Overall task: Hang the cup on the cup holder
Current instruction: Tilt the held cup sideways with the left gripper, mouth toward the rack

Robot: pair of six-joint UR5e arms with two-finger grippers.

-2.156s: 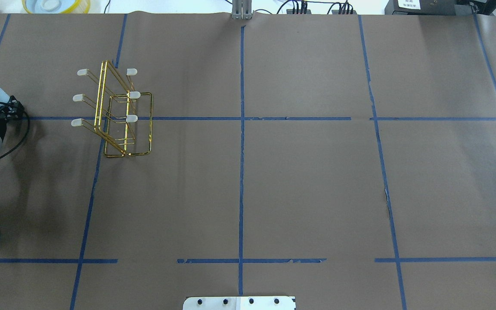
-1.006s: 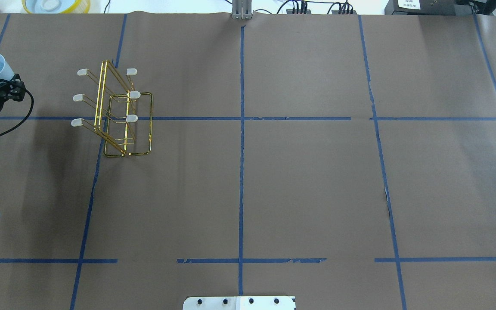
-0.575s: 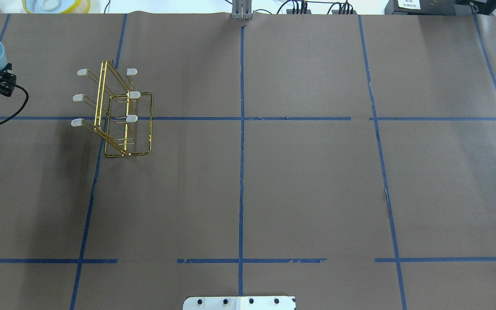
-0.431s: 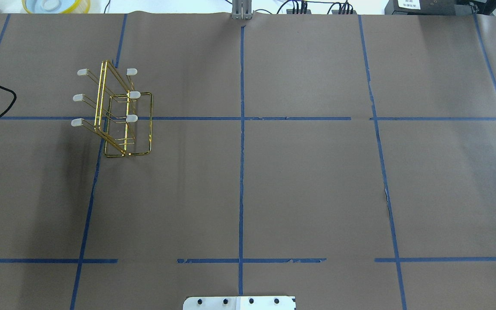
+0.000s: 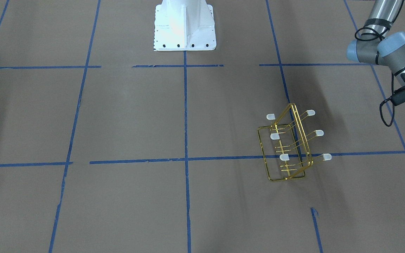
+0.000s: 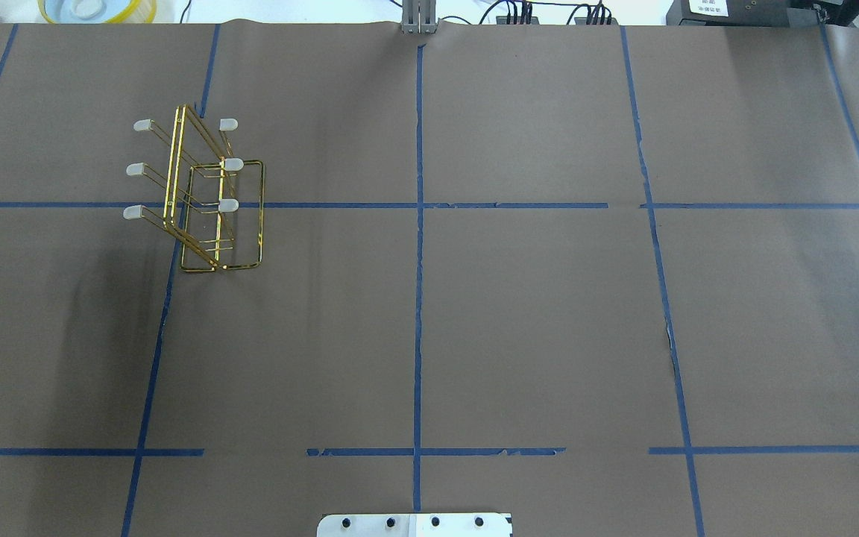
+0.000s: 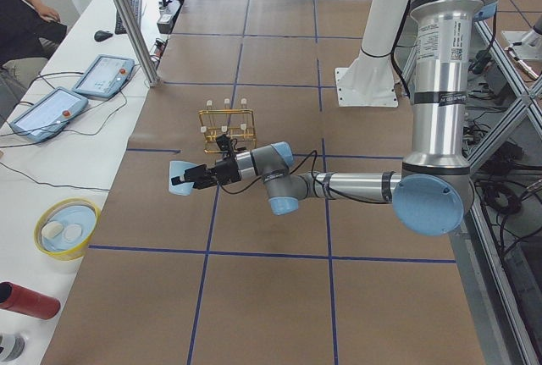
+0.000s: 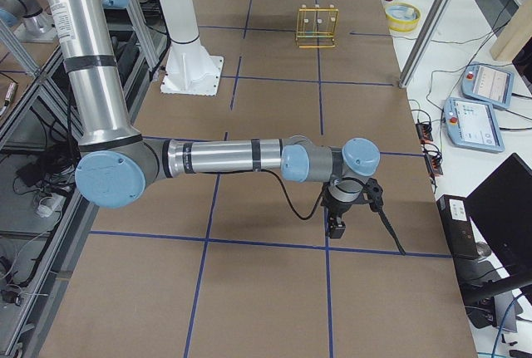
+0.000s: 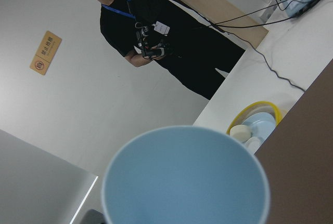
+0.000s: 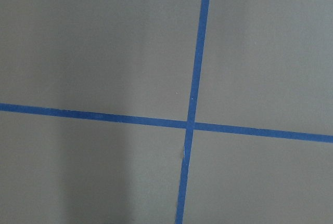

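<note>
The gold wire cup holder (image 6: 202, 195) stands on the brown table at its left; it also shows in the front view (image 5: 290, 147) and both side views (image 7: 225, 124) (image 8: 317, 26). The pale blue cup (image 7: 179, 178) is held in the air by my left gripper (image 7: 201, 177), over the table's left part, apart from the holder. In the left wrist view the cup's open mouth (image 9: 187, 182) fills the lower frame. My right gripper (image 8: 337, 227) points down over the table's right part; I cannot tell whether it is open.
A yellow bowl (image 7: 66, 229) and a red cylinder (image 7: 25, 301) sit on the white side bench near the cup. An operator (image 9: 156, 31) stands beyond the bench. The robot's white base (image 5: 184, 24) is at the table's edge.
My left arm has lifted the cup up, out of the overhead view; only a bit of cable shows there now. The cup holder has not moved.
</note>
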